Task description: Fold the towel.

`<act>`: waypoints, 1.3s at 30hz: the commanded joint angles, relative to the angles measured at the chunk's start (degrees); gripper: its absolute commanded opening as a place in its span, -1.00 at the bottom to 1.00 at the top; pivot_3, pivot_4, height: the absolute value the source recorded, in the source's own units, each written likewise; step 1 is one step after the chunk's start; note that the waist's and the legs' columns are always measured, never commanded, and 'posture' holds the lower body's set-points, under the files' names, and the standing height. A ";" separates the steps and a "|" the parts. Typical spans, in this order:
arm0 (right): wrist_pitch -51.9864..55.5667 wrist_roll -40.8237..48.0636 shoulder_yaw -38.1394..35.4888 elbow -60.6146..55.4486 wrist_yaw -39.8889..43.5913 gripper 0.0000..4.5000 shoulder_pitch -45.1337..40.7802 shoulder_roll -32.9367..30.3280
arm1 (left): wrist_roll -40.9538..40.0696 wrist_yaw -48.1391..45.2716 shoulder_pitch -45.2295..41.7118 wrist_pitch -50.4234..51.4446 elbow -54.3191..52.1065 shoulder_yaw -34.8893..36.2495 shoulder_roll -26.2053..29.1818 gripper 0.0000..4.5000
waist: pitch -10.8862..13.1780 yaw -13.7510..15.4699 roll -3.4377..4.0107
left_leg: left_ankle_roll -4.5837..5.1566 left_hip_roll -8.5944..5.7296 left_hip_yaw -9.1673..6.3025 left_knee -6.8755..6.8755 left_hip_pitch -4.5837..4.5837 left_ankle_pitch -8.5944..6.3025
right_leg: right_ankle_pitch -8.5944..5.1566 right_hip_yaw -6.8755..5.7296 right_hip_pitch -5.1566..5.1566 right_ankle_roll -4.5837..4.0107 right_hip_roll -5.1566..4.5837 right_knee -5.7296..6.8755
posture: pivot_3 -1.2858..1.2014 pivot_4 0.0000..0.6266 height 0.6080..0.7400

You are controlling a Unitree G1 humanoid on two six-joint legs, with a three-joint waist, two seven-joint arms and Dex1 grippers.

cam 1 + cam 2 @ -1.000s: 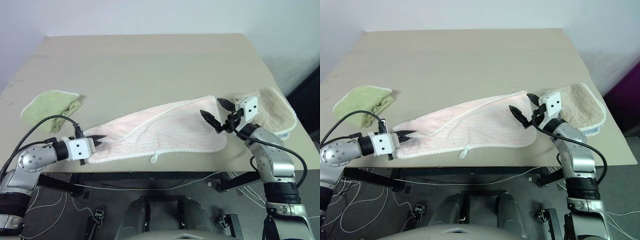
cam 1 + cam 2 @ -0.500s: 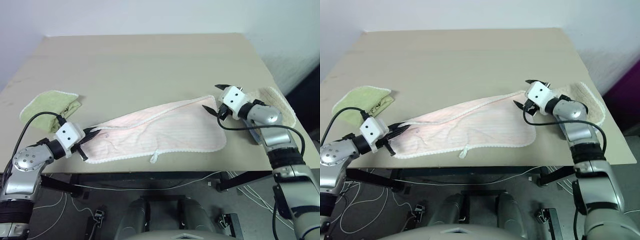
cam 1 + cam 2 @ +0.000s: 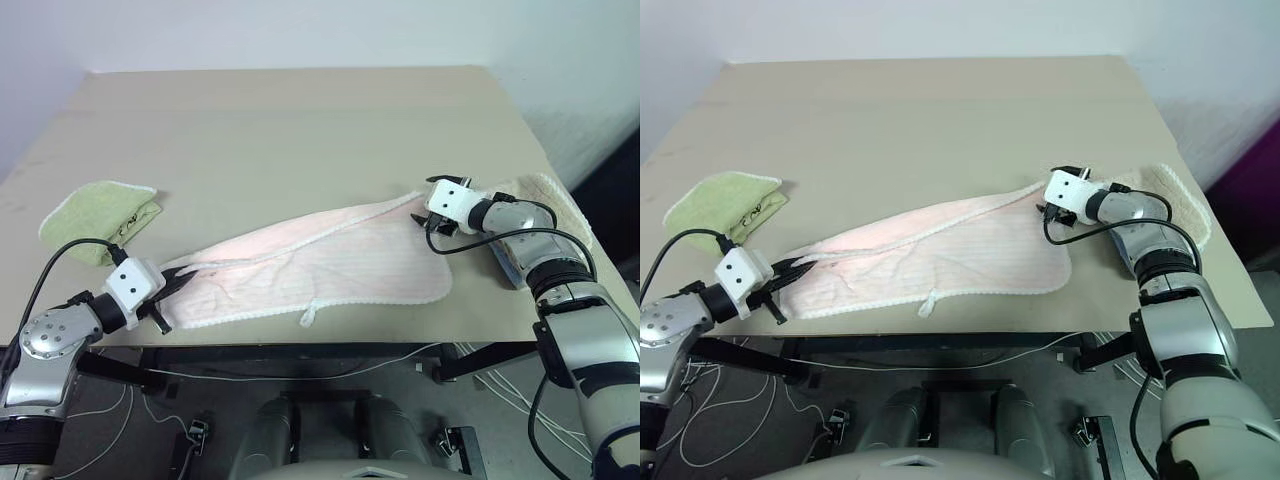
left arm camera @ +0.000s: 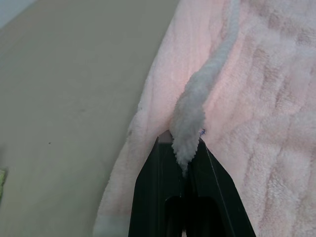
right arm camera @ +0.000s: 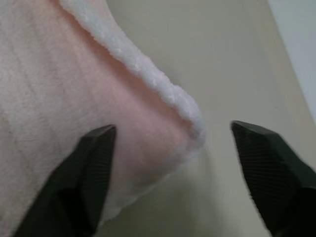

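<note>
Our left pincer (image 4: 185,163) is clamped on the towel's (image 3: 330,265) white edging near the surface's (image 3: 300,130) front left corner, while our right pincer (image 5: 170,148) stands open astride the towel's far right corner. We should close squarely on that corner before lifting, keeping both ends level. The towel stretches along the front edge, green towel (image 3: 100,215) left, beige towel (image 3: 545,200) right.

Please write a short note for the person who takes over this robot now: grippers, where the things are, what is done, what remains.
Left gripper: shut on the white edge of the pink towel at its left end.
Right gripper: open, its fingers on either side of the towel's far right corner, not closed on it yet.
The towel lies stretched across the table, unfolded.
Left: close on the right corner, then fold.
</note>
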 commanded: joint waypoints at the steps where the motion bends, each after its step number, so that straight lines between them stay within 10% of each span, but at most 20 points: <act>1: -2.27 -0.15 -0.49 0.48 -0.70 0.12 -2.45 -0.25 | 0.47 0.36 0.77 -1.26 -0.77 1.92 0.22 -1.00 | 0.00 -0.04 0.00 | 0.00 0.00 0.00 0.00 0.00 0.00 | 0.00 0.00 0.00 0.00 0.00 0.00 | 0.03 -0.52 1.00; 8: -3.84 -0.13 -0.92 0.38 -1.35 -0.98 -2.22 -0.11 | 1.15 0.07 0.14 -1.67 0.33 1.22 -0.14 -1.00 | 0.00 0.00 0.00 | 0.00 0.00 0.00 0.00 0.00 0.00 | 0.00 0.00 0.01 0.00 0.00 0.00 | 0.03 -0.52 1.00; 18: -4.95 0.69 -2.62 -1.79 -2.42 -0.99 -3.61 -3.40 | -2.52 4.05 -6.13 2.48 4.20 4.98 -2.14 -1.00 | 0.01 0.21 0.00 | 0.00 -0.01 -0.01 0.02 -0.01 0.00 | 0.00 -0.02 0.01 0.00 0.01 0.01 | 0.03 -0.52 1.00; 33: 0.55 9.36 -9.86 -7.88 6.34 -0.99 -16.57 -9.34 | -2.40 11.35 -43.28 7.24 25.96 6.41 -2.35 -1.00 | 0.04 -0.03 -0.02 | -0.02 -0.01 0.04 0.04 -0.06 0.02 | 0.01 -0.01 -0.06 0.01 0.07 0.02 | 0.03 -0.52 1.00; 39: 9.54 20.61 -14.38 -23.84 21.70 -0.99 -7.59 -13.86 | -5.94 2.24 -37.45 10.44 20.53 8.17 1.77 -1.00 | 0.02 -0.06 -0.01 | -0.02 0.00 0.05 0.02 -0.16 0.02 | 0.01 0.00 -0.14 0.02 0.06 0.07 | 0.03 -0.52 1.00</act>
